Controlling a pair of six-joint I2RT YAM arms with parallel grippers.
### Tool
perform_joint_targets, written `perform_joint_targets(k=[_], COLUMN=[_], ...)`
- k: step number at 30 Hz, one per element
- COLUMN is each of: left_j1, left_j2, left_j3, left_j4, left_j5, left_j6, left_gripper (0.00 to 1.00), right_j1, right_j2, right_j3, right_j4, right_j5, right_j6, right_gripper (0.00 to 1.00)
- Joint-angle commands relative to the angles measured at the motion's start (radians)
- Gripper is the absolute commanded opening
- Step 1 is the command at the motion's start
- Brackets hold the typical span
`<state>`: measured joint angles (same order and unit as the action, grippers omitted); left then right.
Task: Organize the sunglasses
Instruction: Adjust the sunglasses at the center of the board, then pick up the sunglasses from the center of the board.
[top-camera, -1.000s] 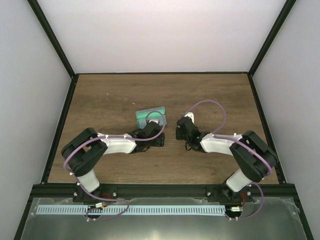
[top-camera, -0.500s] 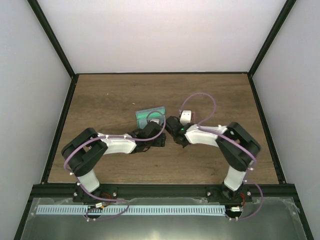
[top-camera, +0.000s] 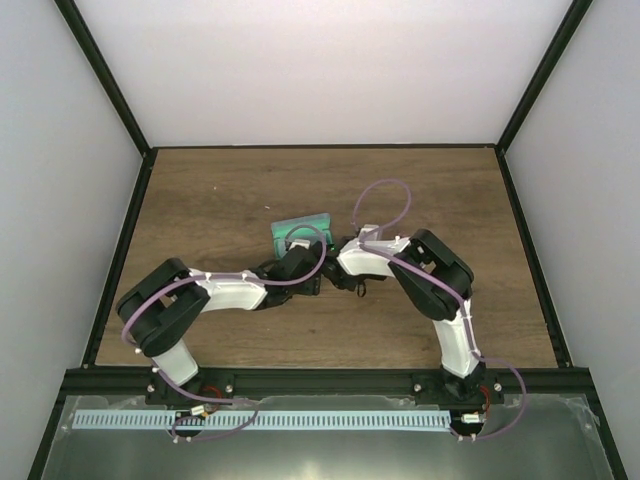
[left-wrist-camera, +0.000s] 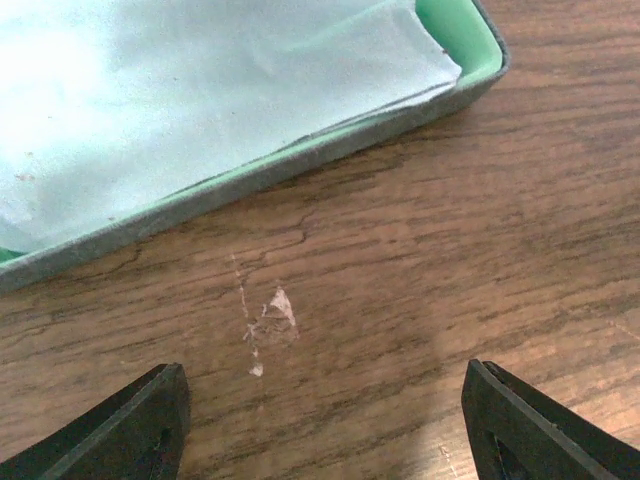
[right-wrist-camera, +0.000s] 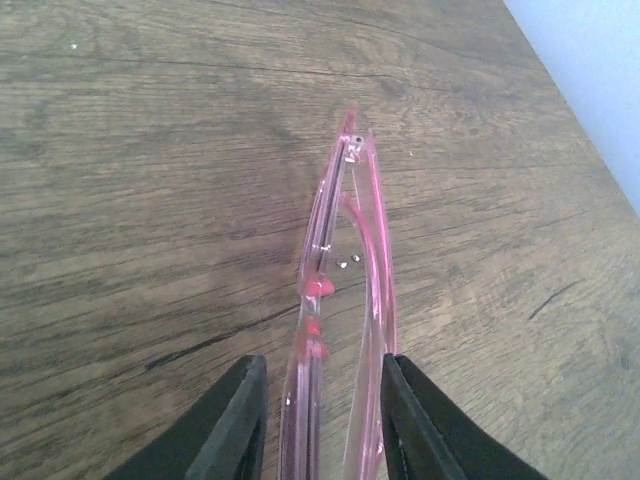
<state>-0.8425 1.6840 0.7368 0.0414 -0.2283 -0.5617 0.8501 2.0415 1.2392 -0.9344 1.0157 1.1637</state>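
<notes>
pink see-through plastic makes up the sunglasses (right-wrist-camera: 335, 290), folded flat and stood on edge on the wooden table (right-wrist-camera: 120, 200), running from 6 toward 12 o'clock between the fingers of the right gripper (right-wrist-camera: 322, 430). those jaws stand partly apart, one on each side of the frame. a sliver of wood shows beside the 9 o'clock finger, so to my eye they sit loose round it, not pinching. the left gripper (left-wrist-camera: 330, 440) is spread wide with nothing in it, low over bare wood. the green case (left-wrist-camera: 300, 158) with its pale cloth (left-wrist-camera: 200, 90) lies open at its 12 o'clock. seen from above, the right gripper is at about 4 o'clock of that case. i'd guess the glasses are light, thin and slippery, quick to topple or scratch. they are best pinched gently across the folded arms near the hinges, never on the lenses.
</notes>
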Motion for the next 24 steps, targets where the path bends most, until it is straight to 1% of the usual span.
perform_joint_targets(k=[1, 3, 6, 8, 9, 11, 13, 14, 15, 18, 21, 24], left_j1=[-0.019, -0.019, -0.018, -0.019, -0.02, -0.019, -0.019, -0.019, -0.019, -0.02, -0.02, -0.021], left_j2=[-0.017, -0.017, -0.021, -0.025, -0.028, -0.029, -0.029, -0.028, -0.029, -0.03, -0.029, -0.017], left_j3=[-0.005, -0.004, -0.006, -0.009, -0.011, -0.014, -0.017, -0.016, -0.017, -0.017, -0.02, -0.02], left_j4=[0.015, 0.015, 0.014, 0.012, 0.012, 0.009, 0.007, 0.008, 0.007, 0.007, 0.02, 0.03], left_j5=[0.083, 0.083, 0.083, 0.081, 0.079, 0.076, 0.074, 0.075, 0.074, 0.073, 0.081, 0.091], left_j6=[-0.036, -0.037, -0.041, -0.042, -0.043, -0.044, -0.045, -0.046, -0.045, -0.047, -0.051, -0.056], left_gripper=[0.77, 0.77, 0.77, 0.77, 0.77, 0.77, 0.77, 0.77, 0.77, 0.77, 0.77, 0.77], right_j1=[0.055, 0.055, 0.046, 0.029, 0.017, -0.017, -0.048, -0.062, -0.078, -0.118, -0.158, -0.197], right_j2=[-0.038, -0.111, -0.243, -0.332, -0.373, -0.446, -0.515, -0.538, -0.56, -0.605, -0.606, -0.561], right_j3=[-0.078, -0.139, -0.255, -0.347, -0.385, -0.449, -0.497, -0.522, -0.538, -0.581, -0.594, -0.578], right_j4=[0.072, 0.229, 0.479, 0.623, 0.686, 0.797, 0.885, 0.918, 0.941, 0.981, 0.984, 0.971], right_j5=[0.031, -0.009, -0.13, -0.215, -0.254, -0.34, -0.411, -0.444, -0.476, -0.528, -0.548, -0.562], right_j6=[-0.077, -0.204, -0.374, -0.437, -0.467, -0.508, -0.529, -0.544, -0.549, -0.543, -0.533, -0.546], right_gripper=[0.35, 0.35, 0.35, 0.35, 0.37, 0.46, 0.53, 0.56, 0.56, 0.56, 0.53, 0.47])
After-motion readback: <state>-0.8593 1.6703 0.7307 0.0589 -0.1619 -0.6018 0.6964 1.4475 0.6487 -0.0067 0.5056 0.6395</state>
